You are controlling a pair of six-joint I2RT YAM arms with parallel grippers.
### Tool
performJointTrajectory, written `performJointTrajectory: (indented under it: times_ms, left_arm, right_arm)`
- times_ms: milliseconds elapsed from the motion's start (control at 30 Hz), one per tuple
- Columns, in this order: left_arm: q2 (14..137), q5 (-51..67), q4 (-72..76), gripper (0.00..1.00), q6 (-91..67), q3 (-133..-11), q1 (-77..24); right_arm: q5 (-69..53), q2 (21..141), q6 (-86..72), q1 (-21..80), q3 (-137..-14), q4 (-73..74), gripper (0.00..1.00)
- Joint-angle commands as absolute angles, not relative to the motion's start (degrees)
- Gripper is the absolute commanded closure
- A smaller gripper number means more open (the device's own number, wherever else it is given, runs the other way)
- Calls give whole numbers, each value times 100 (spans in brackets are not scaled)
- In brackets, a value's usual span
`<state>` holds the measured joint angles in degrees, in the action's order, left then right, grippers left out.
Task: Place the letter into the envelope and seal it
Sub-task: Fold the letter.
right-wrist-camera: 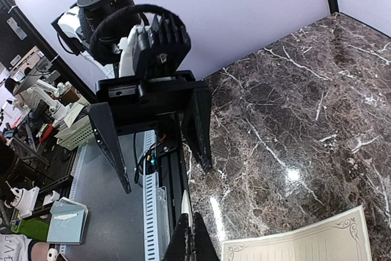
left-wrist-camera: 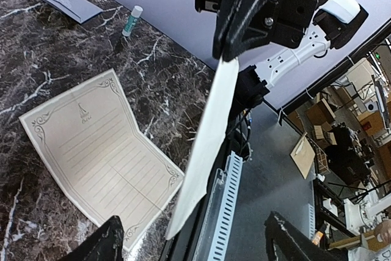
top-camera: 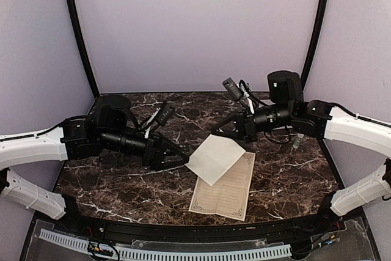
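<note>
Right gripper [top-camera: 222, 133] pinches a blank envelope — left gripper [top-camera: 182, 161] open; bordered sheet [top-camera: 227, 191] header unreadable.

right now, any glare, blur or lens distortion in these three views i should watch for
Top external: even light, no hard shadows, black posts look bowed, likely lens distortion. Left wrist: wide-angle stretch, held envelope edge-on and bright, bordered sheet sharp. Right wrist: small glare spots on the marble table, otherwise sharp.

Clad in white shells along both arms [top-camera: 30, 148], black at joints; black wedge-shaped claw fingers [right-wrist-camera: 198, 129], silver screws [left-wrist-camera: 269, 21], looping black cables [top-camera: 247, 93].
</note>
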<state>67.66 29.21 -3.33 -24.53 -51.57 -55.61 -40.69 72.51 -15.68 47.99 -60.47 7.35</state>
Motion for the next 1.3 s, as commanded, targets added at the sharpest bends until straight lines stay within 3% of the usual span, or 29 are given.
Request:
performJointTrajectory:
  times_ms: [0, 367, 667, 1000, 1267]
  left_arm:
    - [6657, 2188, -510, 18, -2100, -5446, -5548]
    - [7899, 3780, -383, 24, -1828, -6259, -5769]
    - [7833, 3864, -181, 63, -1951, -6128, -5781]
    - [7921, 3772, -292, 77, -1945, -6130, -5782]
    - [7901, 3711, -304, 100, -1943, -6115, -5783]
  right_arm:
    - [-4469, 7348, -1427, 4891, -6219, 711, 100]
    - [-4338, 7517, -1391, 5049, -6335, 737, 100]
    - [-4340, 7527, -1354, 5062, -6319, 773, 100]
    - [-4324, 7566, -1301, 5123, -6390, 887, 100]
    - [-4135, 7554, -1248, 5160, -6410, 973, 100]
